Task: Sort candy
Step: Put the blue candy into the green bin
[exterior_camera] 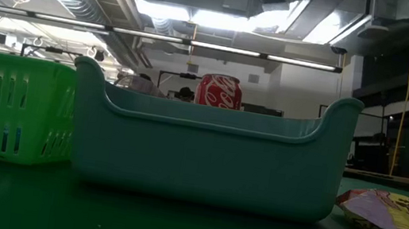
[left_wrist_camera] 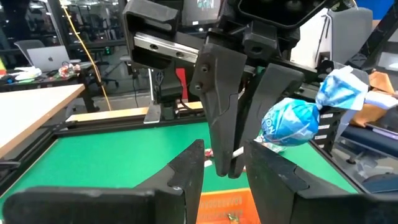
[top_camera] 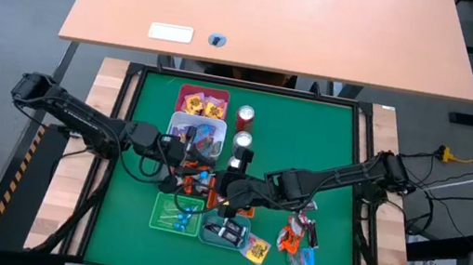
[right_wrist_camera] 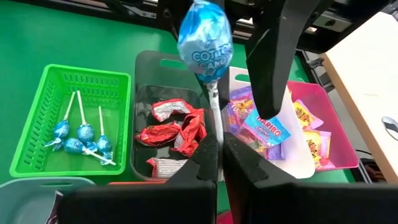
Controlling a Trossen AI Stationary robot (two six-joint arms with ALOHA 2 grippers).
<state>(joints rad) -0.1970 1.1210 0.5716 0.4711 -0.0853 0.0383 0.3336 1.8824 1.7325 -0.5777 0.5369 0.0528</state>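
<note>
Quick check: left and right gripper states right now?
Left gripper: open, holding nothing, its fingers either side of the right one.
Right gripper: closed on the stick of a blue lollipop.

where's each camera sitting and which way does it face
High: above the table, down at a slant; both arms.
Low: tabletop height, level across at the teal bin and a can; bits of the arms show at the top edge.
Left wrist: on the left arm, past its own jaws at the right gripper.
Right wrist: on the right arm, past its shut jaws, down at the green bin.
Shared: both wrist views show the blue lollipop.
</note>
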